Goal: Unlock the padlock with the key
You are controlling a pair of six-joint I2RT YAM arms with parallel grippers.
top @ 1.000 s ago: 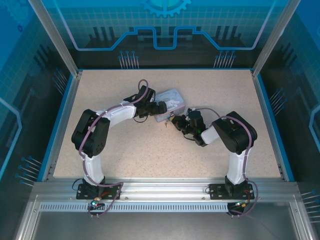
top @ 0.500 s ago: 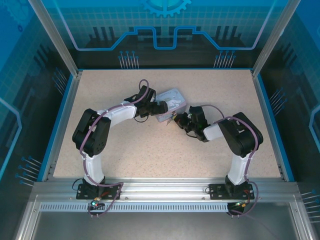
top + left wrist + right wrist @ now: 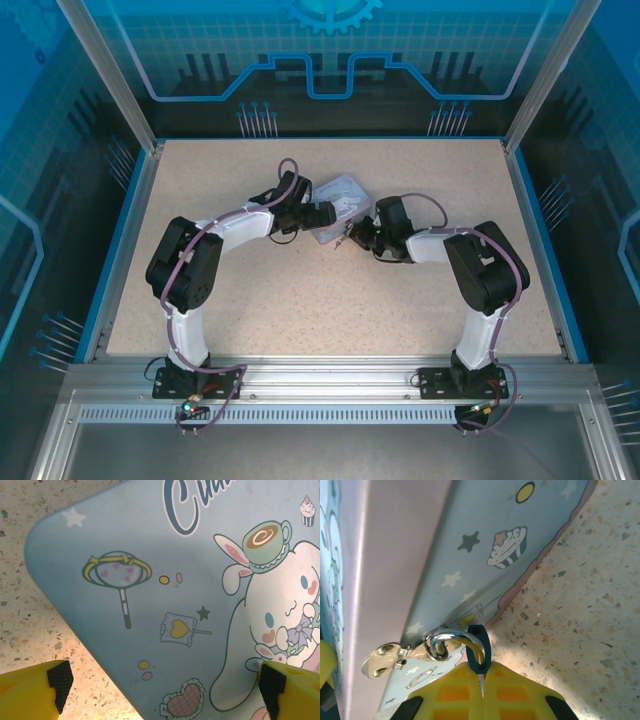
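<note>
Since a second ago the right gripper (image 3: 483, 672) has turned a little at the front wall of the tin (image 3: 150, 580). Its fingers are pinched tight on the padlock (image 3: 486, 647), whose shackle hangs through the tin's hasp (image 3: 395, 659). Left gripper (image 3: 162, 692) is spread wide over the lid. Tin is unmoved on the table (image 3: 300, 290).

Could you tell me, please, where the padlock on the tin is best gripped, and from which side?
Grip the padlock by its small teal body, coming in from the open table side, away from the wall of the tin. Its silver shackle is looped through the tin's hasp, so only the body hangs free. The right gripper appears shut on it that way.
</note>
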